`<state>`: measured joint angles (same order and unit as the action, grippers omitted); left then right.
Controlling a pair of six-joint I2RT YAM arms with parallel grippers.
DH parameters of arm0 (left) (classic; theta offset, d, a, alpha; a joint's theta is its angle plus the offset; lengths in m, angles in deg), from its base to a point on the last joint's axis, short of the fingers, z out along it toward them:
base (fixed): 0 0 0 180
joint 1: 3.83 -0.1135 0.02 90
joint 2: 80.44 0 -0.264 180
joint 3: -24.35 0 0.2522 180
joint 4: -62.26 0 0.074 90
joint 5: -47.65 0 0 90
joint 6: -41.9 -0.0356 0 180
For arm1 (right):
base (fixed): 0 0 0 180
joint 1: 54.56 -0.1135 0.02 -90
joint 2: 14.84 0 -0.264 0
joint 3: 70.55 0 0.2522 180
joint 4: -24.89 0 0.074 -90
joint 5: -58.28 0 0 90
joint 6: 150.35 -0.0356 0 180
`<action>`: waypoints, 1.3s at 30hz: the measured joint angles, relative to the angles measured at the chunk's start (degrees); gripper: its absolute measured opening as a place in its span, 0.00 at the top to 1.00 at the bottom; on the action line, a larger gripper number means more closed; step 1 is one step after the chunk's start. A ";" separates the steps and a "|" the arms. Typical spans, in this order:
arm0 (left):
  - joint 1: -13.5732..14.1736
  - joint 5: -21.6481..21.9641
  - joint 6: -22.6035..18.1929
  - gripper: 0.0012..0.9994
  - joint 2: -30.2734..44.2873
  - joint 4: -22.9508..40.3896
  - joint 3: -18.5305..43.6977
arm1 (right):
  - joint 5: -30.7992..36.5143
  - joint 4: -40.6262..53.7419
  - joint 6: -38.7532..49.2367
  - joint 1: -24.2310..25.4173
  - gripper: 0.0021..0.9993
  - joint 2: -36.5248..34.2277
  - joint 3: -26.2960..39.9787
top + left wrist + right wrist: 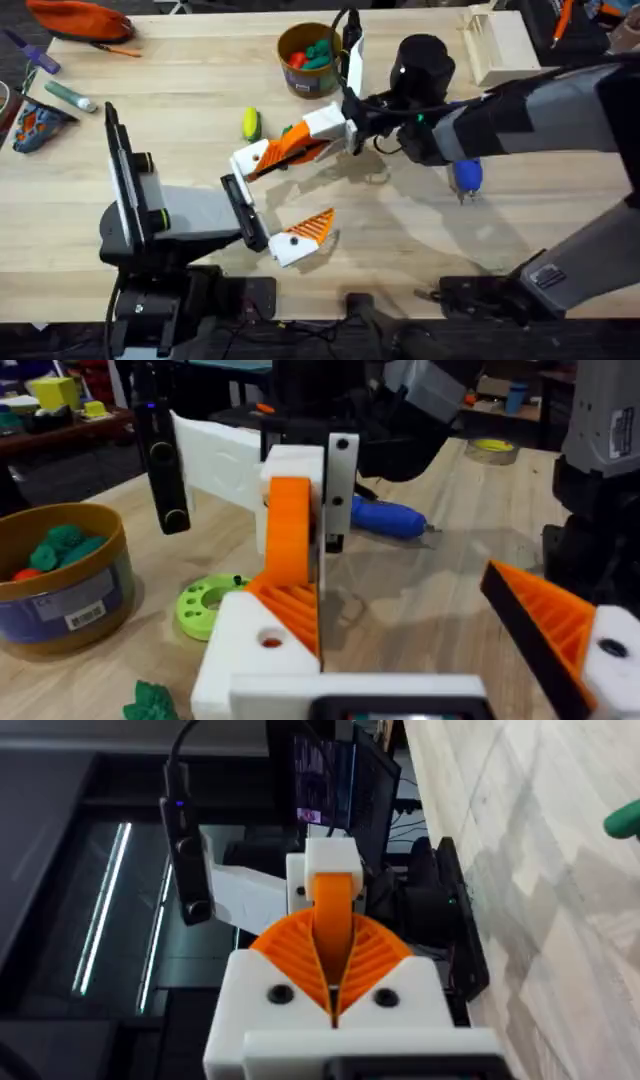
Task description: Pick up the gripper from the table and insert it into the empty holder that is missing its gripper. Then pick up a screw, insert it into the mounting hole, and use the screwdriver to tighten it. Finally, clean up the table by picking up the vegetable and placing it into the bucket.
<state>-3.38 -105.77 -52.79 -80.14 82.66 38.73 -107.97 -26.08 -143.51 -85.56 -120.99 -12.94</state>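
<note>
- The left gripper [285,200] lies low over the table [180,110] with its fingers spread wide and nothing between them. This seems meant to present its white finger mount, the holder [247,160], steady and facing the other arm.
- The right gripper [325,133] reaches across the middle. In its wrist view the two ribbed pads [285,955] are pinched narrowly onto the orange gripper [335,905].
- The orange gripper [290,530] sits in the holder [245,655], in line with it. It is likely mid-insertion; whether it is fully seated cannot be told.
- The blue screwdriver [467,177] lies on the table under the right arm, ready for the screw step.
- The yellow-green vegetable [251,124] lies near the bucket [290,45], not yet in it.
</note>
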 joint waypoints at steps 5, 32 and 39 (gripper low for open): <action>0.00 0.00 0.00 0.01 -0.01 0.00 0.00 | 0.05 0.00 0.00 0.00 0.99 0.01 0.00; 0.00 -0.30 -0.02 0.01 0.01 0.02 0.00 | 1.13 0.06 -0.43 0.00 0.66 0.00 0.00; 0.00 -0.44 -0.02 0.01 -0.01 0.04 0.00 | 2.58 0.04 -0.48 0.00 0.23 0.00 0.02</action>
<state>-3.38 -106.20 -52.81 -80.15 82.70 38.73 -105.39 -26.03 -143.99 -85.56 -120.99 -12.91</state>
